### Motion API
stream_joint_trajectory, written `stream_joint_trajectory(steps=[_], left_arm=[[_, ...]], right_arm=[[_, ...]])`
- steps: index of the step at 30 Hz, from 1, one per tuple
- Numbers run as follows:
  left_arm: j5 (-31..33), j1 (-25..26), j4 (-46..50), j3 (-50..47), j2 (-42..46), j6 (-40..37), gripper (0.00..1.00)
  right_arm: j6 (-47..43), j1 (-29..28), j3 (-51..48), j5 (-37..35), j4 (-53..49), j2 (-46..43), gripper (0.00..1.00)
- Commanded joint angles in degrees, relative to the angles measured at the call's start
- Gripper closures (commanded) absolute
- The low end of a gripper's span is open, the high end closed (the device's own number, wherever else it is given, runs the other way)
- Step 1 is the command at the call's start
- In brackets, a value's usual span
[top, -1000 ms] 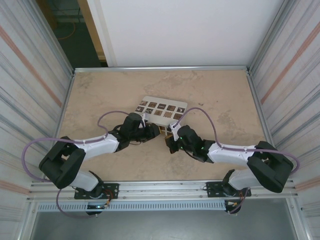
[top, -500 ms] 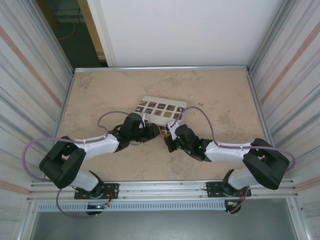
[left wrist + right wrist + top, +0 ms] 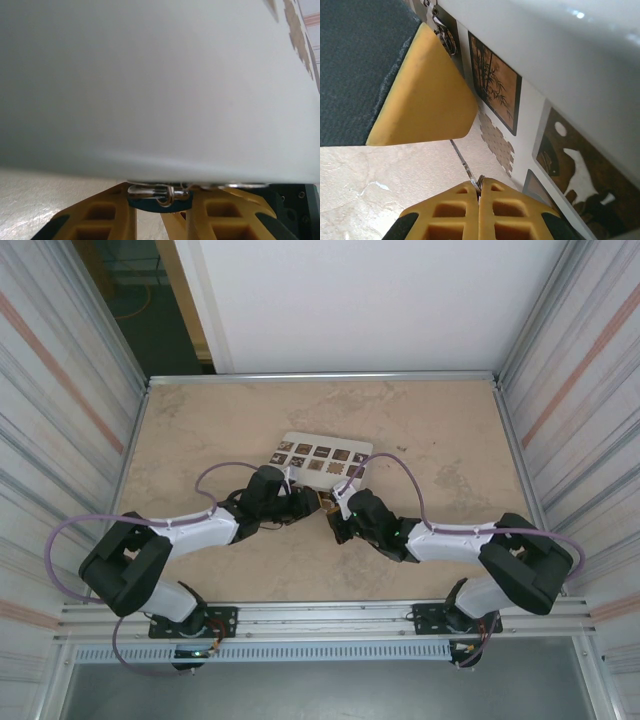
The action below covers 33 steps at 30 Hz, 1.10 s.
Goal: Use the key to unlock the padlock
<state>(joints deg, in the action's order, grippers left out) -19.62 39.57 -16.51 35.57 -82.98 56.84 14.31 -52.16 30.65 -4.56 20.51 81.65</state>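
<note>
Left claw (image 3: 162, 200) narrow, pinching padlock (image 3: 145, 203) just beside white box (image 3: 150, 75) edge, low over bench. Right claw (image 3: 480, 192) clamped on key (image 3: 464, 161). Key's long axis runs away from right claw toward left claw and padlock. Keyhole hidden.

left end effector (image 3: 306, 502), right end effector (image 3: 334, 514), tips close together, beside white tiled box (image 3: 325, 454), beige table (image 3: 200, 420)
</note>
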Motion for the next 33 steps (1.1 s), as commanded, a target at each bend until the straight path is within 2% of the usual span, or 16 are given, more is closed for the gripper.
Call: stream_joint_trajectory(steps=[1,15,33], left_arm=[[-3.5,0.9,-2.7,2.3,0.5,0.9,1.0],[-3.5,0.9,-2.8,2.1,0.5,1.0,1.0],[-3.2,0.9,-2.9,1.7,0.5,1.1,1.0]], right_arm=[[-0.8,0.3,2.1,-2.5,-2.2,1.7,1.0],[0.3,0.8,1.2,-1.9,-0.5,1.3,1.0],[0.4,1.1,2.0,-4.1,-4.1,1.3,1.0]])
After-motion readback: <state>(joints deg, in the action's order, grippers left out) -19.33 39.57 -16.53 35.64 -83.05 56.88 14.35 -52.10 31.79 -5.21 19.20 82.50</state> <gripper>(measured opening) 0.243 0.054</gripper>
